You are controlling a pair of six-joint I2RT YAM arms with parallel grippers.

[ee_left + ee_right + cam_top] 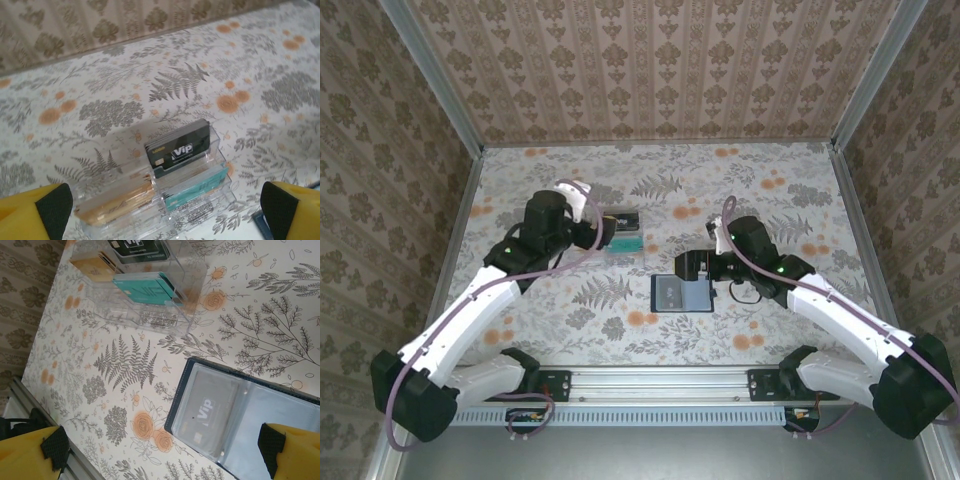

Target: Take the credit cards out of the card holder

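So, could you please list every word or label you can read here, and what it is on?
"Vip": on the dark card standing in the clear box.
"Vip": on the grey card inside a sleeve of the open card holder.
Small yellow mark on the dark card, print on the teal card: too blurred to read.

The word "Vip" stands in white on the black card [177, 146] upright in the clear box [222, 197] near the middle of the table [100, 75], and again on the grey card [205, 415] behind a clear sleeve [280, 410] of the open card holder [176, 405] nearer the table's near edge.
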